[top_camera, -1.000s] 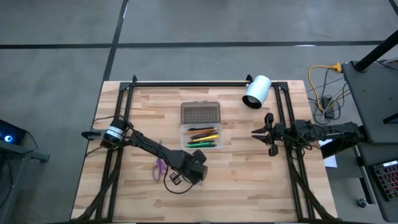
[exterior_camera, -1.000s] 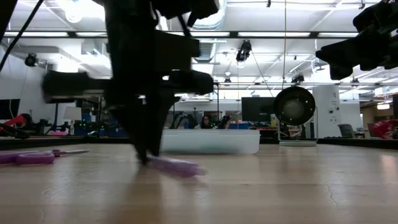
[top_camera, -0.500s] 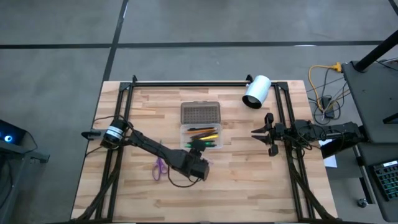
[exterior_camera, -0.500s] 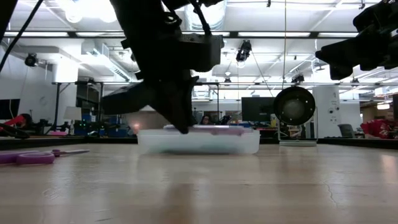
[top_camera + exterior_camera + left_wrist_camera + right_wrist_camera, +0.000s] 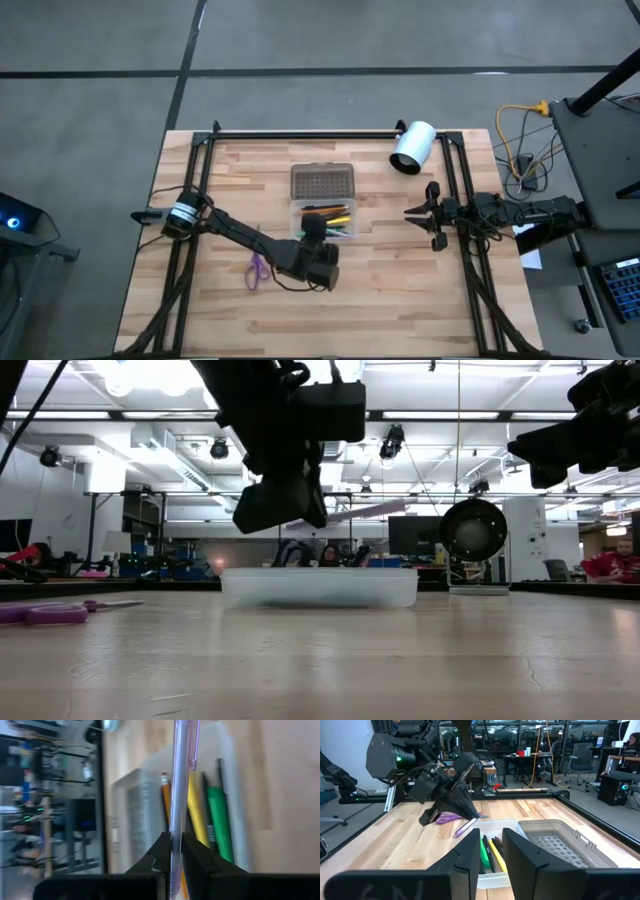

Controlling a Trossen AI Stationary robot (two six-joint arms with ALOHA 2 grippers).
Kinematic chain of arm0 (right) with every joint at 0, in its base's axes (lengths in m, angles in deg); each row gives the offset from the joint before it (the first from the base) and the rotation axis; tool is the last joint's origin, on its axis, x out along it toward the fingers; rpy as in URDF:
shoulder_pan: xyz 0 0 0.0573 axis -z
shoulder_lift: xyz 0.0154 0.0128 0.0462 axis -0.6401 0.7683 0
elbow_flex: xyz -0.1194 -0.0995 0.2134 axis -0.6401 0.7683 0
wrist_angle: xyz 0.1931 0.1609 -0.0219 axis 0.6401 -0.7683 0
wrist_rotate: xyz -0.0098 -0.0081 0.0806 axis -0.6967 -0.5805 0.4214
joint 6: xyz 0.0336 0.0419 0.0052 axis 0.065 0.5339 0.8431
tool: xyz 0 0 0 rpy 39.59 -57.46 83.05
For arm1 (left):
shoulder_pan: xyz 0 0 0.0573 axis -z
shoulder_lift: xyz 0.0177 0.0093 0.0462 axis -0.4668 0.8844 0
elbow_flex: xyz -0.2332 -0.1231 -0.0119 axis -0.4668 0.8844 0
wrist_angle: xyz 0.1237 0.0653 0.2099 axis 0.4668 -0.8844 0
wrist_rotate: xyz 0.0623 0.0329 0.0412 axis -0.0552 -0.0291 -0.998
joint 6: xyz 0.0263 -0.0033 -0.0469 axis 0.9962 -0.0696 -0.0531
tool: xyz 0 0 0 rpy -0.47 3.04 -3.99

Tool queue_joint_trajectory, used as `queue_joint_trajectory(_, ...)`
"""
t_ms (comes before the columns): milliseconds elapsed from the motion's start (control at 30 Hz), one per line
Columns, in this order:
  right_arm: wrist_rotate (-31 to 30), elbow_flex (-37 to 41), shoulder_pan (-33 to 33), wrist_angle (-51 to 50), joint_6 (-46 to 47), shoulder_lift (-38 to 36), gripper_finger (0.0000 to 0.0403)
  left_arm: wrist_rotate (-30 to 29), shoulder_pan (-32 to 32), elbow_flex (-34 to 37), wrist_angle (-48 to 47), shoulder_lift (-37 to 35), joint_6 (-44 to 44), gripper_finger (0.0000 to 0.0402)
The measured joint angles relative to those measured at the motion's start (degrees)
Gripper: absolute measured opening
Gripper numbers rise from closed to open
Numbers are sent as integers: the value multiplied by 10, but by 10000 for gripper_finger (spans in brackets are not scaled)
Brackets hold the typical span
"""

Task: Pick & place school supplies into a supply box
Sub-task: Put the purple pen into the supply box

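The supply box (image 5: 322,218) is a clear tray holding yellow, orange and green pens, with its dotted grey lid (image 5: 322,182) lying open on the far side. My left gripper (image 5: 173,851) hangs over the box's near edge, shut on a lilac pen (image 5: 365,512). Purple-handled scissors (image 5: 256,270) lie flat on the table to the left of that arm. My right gripper (image 5: 418,213) waits open at the table's right edge, level, with nothing between its fingers. My left gripper pinches the lilac pen's barrel (image 5: 175,832) between its two fingertips, toward the end away from the clip. The fingers slant down from the table's near side. Most of the pen sticks out past the fingertips, nearly level, lifted clear above the box (image 5: 320,587).
A white cylinder (image 5: 412,147) lies at the table's far right. Black frame rails run along the left, right and far edges. Bare wood shows on the near half of the table. People sit in the room beyond the far edge.
My left gripper has risen and gone toward the far edge, from the table beside the scissors to over the box, rolling its wrist on the way. The lilac pen, whose tip slanted down to the table, is now lifted clear and nearly level above the box.
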Motion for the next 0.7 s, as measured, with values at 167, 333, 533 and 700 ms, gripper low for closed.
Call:
queue_joint_trajectory(167,0,0,0,0,0,0,82,-70,-5,1,-3,0,12,12)
queue_joint_trajectory(333,0,0,0,0,0,0,79,-78,-8,4,-9,0,-23,12)
queue_joint_trajectory(533,0,0,0,0,0,0,69,-90,-12,16,-39,-1,-31,12)
queue_joint_trajectory(700,0,0,0,0,0,0,70,-92,-26,15,-44,-1,-33,11)
